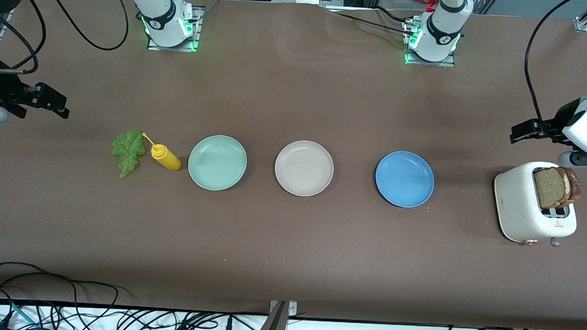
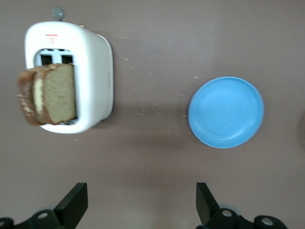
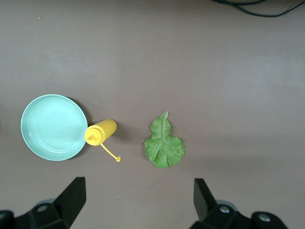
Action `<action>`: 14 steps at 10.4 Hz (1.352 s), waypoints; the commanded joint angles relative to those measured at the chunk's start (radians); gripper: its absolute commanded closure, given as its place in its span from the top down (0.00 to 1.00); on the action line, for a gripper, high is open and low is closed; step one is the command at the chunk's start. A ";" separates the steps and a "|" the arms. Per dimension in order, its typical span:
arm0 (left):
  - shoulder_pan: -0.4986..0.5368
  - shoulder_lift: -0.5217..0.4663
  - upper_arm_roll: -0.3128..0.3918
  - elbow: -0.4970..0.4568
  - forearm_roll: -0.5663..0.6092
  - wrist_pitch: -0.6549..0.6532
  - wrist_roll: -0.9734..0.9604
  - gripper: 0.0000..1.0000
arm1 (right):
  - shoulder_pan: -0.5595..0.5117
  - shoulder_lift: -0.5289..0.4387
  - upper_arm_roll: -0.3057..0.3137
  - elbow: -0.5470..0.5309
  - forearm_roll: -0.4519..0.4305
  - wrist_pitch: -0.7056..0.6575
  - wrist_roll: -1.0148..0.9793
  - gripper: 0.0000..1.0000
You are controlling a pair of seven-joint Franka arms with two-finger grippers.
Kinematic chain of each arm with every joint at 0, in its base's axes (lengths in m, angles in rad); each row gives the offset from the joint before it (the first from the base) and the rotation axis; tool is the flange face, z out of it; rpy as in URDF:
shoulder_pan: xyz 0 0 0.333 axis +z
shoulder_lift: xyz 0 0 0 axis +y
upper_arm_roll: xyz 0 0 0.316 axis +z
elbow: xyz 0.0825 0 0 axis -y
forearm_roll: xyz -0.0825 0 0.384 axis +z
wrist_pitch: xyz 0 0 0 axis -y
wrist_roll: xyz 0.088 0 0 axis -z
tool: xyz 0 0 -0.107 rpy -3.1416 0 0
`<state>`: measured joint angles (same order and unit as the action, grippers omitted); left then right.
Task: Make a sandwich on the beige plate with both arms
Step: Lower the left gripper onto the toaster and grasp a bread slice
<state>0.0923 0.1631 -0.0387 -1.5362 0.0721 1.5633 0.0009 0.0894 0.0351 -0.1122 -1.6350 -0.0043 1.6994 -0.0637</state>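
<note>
1. Three plates sit in a row across the middle of the table: mint-green plate (image 1: 217,162) toward the right arm's end, beige plate (image 1: 303,168) in the middle, blue plate (image 1: 404,178) toward the left arm's end. The beige plate is bare; nothing of the sandwich is on it yet

2. Sandwich parts are split between the two ends, which looks like the reason for using both arms. Two bread slices (image 1: 557,187) stand upright in the slots of the white toaster (image 1: 521,207), at the left arm's end. The lettuce leaf (image 1: 127,152) lies flat at the right arm's end, just beside the yellow squeeze bottle (image 1: 165,156), which lies on its side next to the mint-green plate

3. Left gripper (image 2: 142,202) hangs over bare table close to the toaster, jaws spread wide, nothing between them. Bread standing proud of the slots gives it an easy edge to pinch

4. Right gripper (image 3: 138,200) hangs over the table near the lettuce, jaws likewise wide apart and empty

5. Judgement: task at its start; a bread slice must reach the beige plate first, then leaf, then second slice
</note>
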 commanded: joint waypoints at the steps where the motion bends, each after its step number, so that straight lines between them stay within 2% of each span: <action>1: 0.081 0.051 -0.007 0.021 0.029 0.059 0.108 1.00 | -0.007 0.006 0.003 0.014 -0.002 0.000 0.001 1.00; 6: 0.185 0.191 -0.009 0.022 0.011 0.237 0.264 1.00 | 0.003 0.006 0.008 0.017 -0.006 0.002 0.001 1.00; 14: 0.227 0.279 -0.010 0.021 -0.021 0.314 0.291 1.00 | -0.008 0.014 0.003 0.015 -0.006 0.026 -0.011 1.00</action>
<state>0.3035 0.4237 -0.0396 -1.5369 0.0716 1.8743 0.2629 0.0889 0.0432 -0.1101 -1.6347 -0.0054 1.7257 -0.0640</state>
